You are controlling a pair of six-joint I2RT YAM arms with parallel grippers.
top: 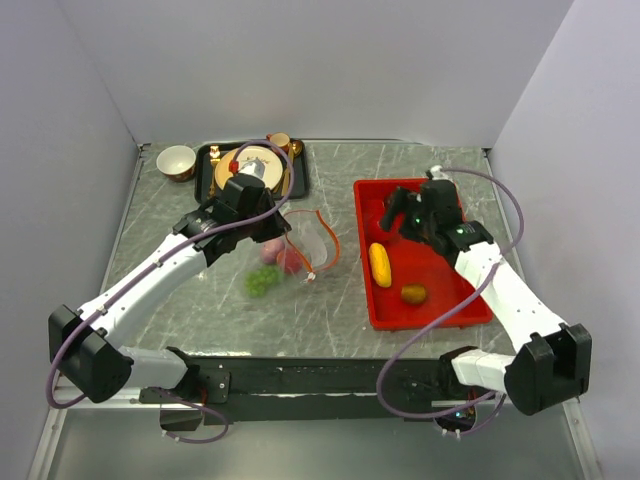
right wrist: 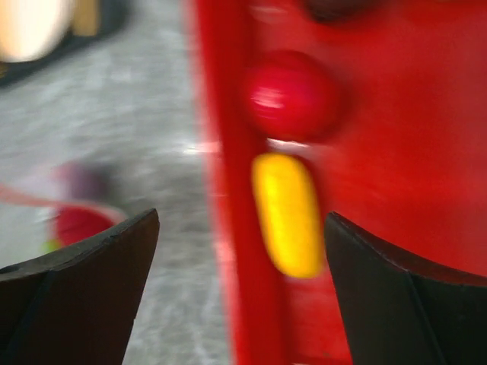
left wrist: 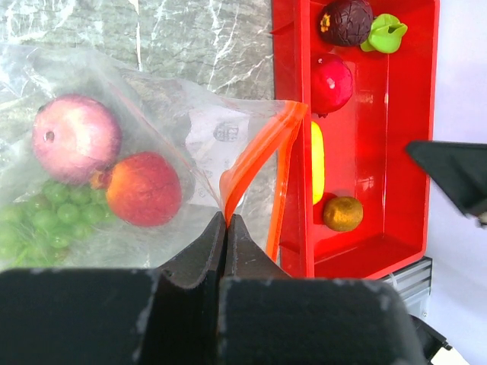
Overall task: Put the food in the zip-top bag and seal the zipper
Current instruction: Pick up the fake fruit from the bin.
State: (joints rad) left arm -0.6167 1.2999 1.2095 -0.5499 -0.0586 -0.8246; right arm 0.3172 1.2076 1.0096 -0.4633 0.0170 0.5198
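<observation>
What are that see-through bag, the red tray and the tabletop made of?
Bag: thin clear plastic film, glossy; it creases and fruit shows through. Red tray: likely rigid moulded plastic, shiny walls. Tabletop: grey veined, marble-like; stone or print, I cannot tell.

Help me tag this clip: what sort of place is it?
Likely a robot test booth, not a kitchen: plain white walls enclose a marbled table, with toy food in a red tray.
</observation>
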